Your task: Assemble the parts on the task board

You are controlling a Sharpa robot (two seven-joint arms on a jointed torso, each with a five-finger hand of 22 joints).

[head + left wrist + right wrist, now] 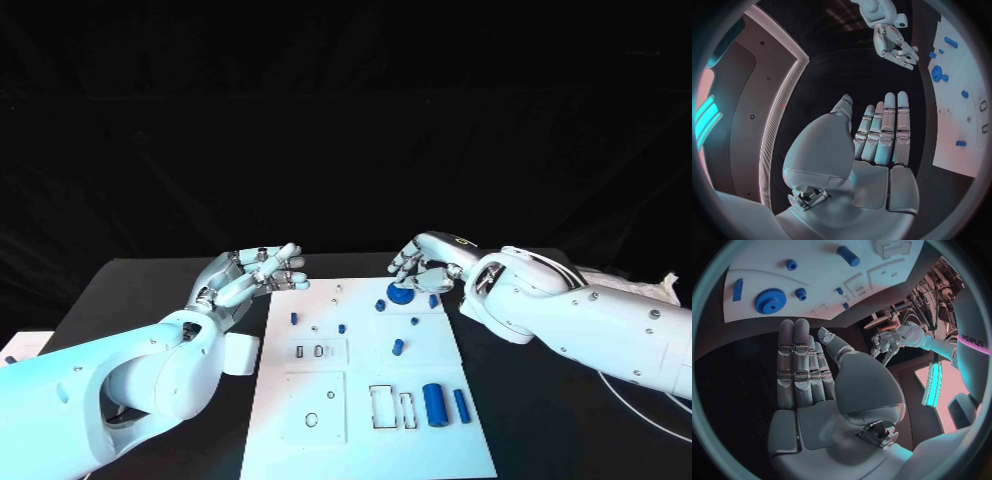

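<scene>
Fingers (882,132) of the left hand (257,275) are stretched out straight and close together, and they hold nothing. This hand hovers just beside the far left corner of the task board (361,440), over the black bench (137,290).

The right hand (428,265) is above the far part of the board. In the head view its fingers (411,272) look bent down toward a blue gear (400,294); in the right wrist view they are straight side by side with nothing between them, so this hand also is free. I cannot tell if the fingertips touch the gear.

On the board, the gear lies at the far end, near the right edge. Several small blue pegs (398,347) stand in the middle area. Two blue cylinders (434,405) lie at the near right side, just beside two empty rectangular slots (382,407). A small white block (240,353) is part of my left arm, at the wrist.
</scene>
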